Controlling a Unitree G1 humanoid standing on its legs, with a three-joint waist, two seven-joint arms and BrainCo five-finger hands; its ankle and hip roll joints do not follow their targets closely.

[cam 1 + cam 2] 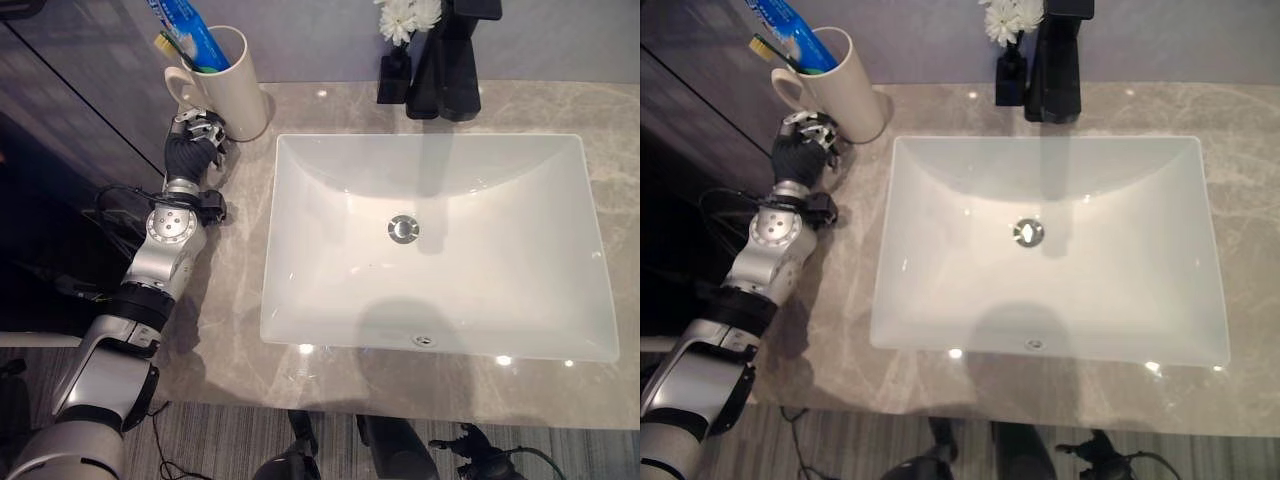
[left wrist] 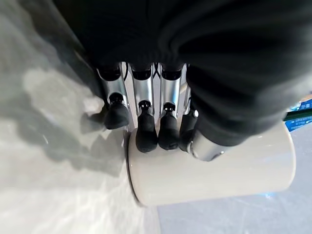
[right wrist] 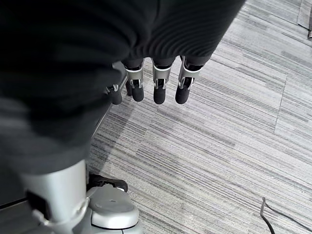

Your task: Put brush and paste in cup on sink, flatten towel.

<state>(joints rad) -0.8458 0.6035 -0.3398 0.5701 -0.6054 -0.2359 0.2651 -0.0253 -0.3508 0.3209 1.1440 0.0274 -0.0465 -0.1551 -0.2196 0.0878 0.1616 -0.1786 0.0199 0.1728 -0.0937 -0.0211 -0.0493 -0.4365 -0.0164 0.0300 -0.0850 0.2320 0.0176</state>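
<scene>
A cream cup (image 1: 238, 88) with a handle stands at the back left of the stone counter (image 1: 225, 300), beside the sink (image 1: 300, 300). A blue toothpaste tube (image 1: 190, 28) and a green-and-yellow toothbrush (image 1: 170, 47) stick up out of it. My left hand (image 1: 193, 150) lies on the counter just in front of the cup. In the left wrist view its curled fingers (image 2: 146, 134) rest their dark tips against the cup's (image 2: 209, 175) lower wall without curling round it. My right hand (image 3: 156, 87) hangs over the carpet floor, fingers relaxed and holding nothing.
A black faucet (image 1: 452, 60) stands behind the white sink basin, with a small black vase (image 1: 394, 78) of white flowers (image 1: 408, 14) to its left. A dark wall panel (image 1: 70, 90) borders the counter's left side. Bare counter stretches along the front edge and right of the sink.
</scene>
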